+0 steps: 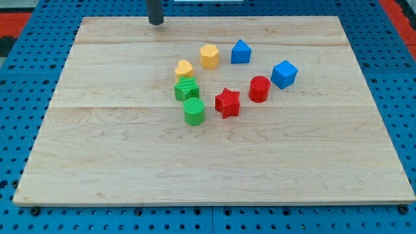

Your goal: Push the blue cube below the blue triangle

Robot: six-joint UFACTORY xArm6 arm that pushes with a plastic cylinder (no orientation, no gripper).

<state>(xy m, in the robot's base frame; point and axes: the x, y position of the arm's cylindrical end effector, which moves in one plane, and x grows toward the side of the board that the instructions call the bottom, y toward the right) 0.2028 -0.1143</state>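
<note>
The blue cube (pixel 284 73) sits right of the board's middle. The blue triangle (pixel 240 51) sits up and to the left of it, beside a yellow hexagon (pixel 209 56). My tip (pixel 156 23) rests near the view's top edge of the board, far to the upper left of both blue blocks and touching no block.
A red cylinder (pixel 259 89) sits just left of the blue cube, with a red star (pixel 227 103) further left. A yellow heart (pixel 184 68), a green star (pixel 186 89) and a green cylinder (pixel 194 111) stand left of centre. The wooden board (pixel 97 162) lies on a blue pegboard.
</note>
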